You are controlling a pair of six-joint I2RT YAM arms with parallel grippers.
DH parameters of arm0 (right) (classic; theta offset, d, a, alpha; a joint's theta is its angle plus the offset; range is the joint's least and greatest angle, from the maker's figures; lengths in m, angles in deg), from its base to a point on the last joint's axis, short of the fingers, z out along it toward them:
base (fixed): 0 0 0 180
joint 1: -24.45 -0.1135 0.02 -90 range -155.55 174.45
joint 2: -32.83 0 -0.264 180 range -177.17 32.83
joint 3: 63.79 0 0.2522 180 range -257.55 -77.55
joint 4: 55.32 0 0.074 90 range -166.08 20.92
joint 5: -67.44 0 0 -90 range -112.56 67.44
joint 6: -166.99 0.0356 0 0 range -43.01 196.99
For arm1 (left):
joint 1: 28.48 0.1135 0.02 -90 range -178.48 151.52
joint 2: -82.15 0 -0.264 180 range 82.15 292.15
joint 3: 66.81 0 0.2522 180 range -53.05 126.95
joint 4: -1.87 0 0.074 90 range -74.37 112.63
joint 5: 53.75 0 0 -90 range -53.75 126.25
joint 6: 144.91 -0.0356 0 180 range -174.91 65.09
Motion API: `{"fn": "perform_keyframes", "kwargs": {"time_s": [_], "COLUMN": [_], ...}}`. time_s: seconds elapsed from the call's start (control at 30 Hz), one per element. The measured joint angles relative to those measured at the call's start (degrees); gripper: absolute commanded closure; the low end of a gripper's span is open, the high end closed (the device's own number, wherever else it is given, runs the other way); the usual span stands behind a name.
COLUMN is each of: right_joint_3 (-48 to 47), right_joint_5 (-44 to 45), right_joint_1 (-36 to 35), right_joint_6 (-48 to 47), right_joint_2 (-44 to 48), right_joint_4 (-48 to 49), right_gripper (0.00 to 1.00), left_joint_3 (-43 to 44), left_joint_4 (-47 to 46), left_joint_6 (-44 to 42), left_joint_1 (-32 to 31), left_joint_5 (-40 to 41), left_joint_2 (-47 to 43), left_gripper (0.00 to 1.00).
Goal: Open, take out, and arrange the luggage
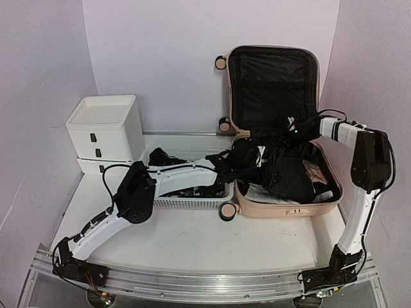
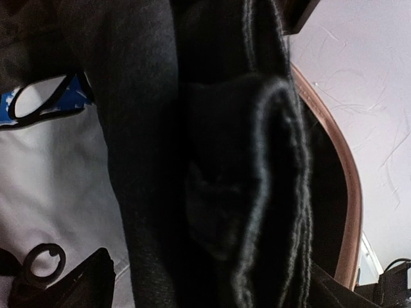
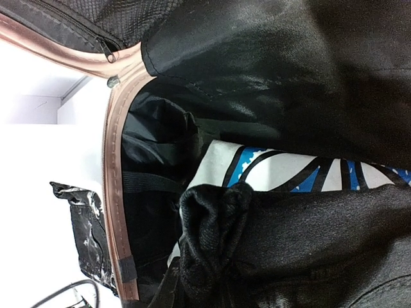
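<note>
The pale pink luggage [image 1: 282, 208] is seen lying open on the table [image 1: 192, 247], right of centre. Its lid [image 1: 273, 77] is stood upright against the back wall, so that the black lining is shown. Black-and-cream caster wheels [image 1: 226, 212] are seen along its left side. The lower half is filled with black clothing [image 1: 286, 170], under which a white item printed in blue [image 3: 289, 170] is partly covered.

The left arm is stretched across the white mesh basket [image 1: 192, 203], which is set just beside the luggage's left edge and in which dark items are held. The left pincer [image 1: 241, 157] is buried among the black cloth at that edge. In the left wrist view the frame is almost filled by folded black fabric [image 2: 212, 160], with the pink rim [image 2: 343, 186] curving behind it; this pincer is wide open.

The right arm is reached in from the right, and the right pincer [image 1: 297, 133] is placed near the hinge, above the clothing. In the right wrist view a bunched wad of black cloth [image 3: 218, 218] is seen close to the lens, gripped by the nearly closed pincer.

A white plastic drawer unit [image 1: 106, 128] is stood at the far left, well apart from the luggage.
</note>
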Motion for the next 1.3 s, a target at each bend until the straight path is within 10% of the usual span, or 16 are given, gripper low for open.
{"fn": "perform_keyframes", "kwargs": {"time_s": [0.33, 0.57, 0.7, 1.3], "right_joint_3": [2.54, 2.05, 0.83, 5.07], "right_joint_5": [0.09, 2.38, 6.23, 20.06], "right_joint_1": [0.00, 0.31, 0.33, 2.29], "right_joint_6": [0.98, -1.29, -5.38, -14.27], "right_joint_2": [2.97, 7.28, 12.41, 35.52], "right_joint_4": [0.70, -5.35, -12.50, -22.67], "right_gripper": [0.93, 0.27, 0.06, 0.02], "left_joint_3": [2.82, 3.28, 3.63, -3.26], "left_joint_4": [2.03, 2.27, 3.15, 7.48], "left_joint_6": [-2.29, -4.68, -4.68, -4.20], "left_joint_1": [-0.83, -1.11, -1.11, -0.39], "left_joint_5": [1.11, 1.46, 1.09, -4.52], "left_joint_2": [0.76, 0.26, 0.13, -17.25], "left_gripper": [0.99, 1.00, 1.00, 1.00]}}
